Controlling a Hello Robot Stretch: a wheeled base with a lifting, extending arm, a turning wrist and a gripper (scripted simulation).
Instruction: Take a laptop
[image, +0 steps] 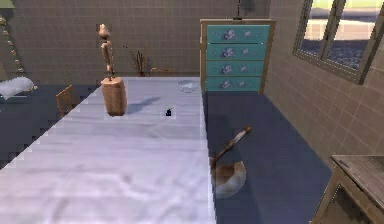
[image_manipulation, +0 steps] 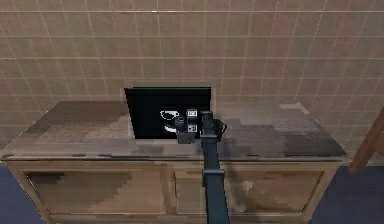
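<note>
Arm side view, and here is the laptop (image_manipulation: 150, 105): a flat black slab of a screen standing upright, sharp-cornered, on top of a long wooden sideboard (image_manipulation: 70, 130). The sideboard's top is worn and mottled, grey-brown patches over paler wood, with plain flat door panels below, and it stands before a wall of tan square tiles (image_manipulation: 300, 50). The arm (image_manipulation: 213, 185) comes up from the bottom edge as a dark square bar, leaning slightly left as it rises, and ends in front of the screen's lower right part. There sits the gripper (image_manipulation: 180, 127), a dark boxy body against the black screen. With the laptop standing right behind it, I cannot tell whether it holds anything, and how the fingers stand cannot be made out either. Over to the forward view: a long table (image: 110, 160) runs away from us, its top pale blue-white and cloudy like rumpled cloth. On it stands a slim wooden figure (image: 106, 50) on a chunky wooden block (image: 114, 97), and a tiny dark object (image: 168, 112) lies just to the right. Against the far tiled wall is a teal dresser (image: 236, 55) with four drawers in a wooden frame, and a framed window (image: 340, 35) is set in the wall on the right above dark blue floor (image: 280, 150).
</note>
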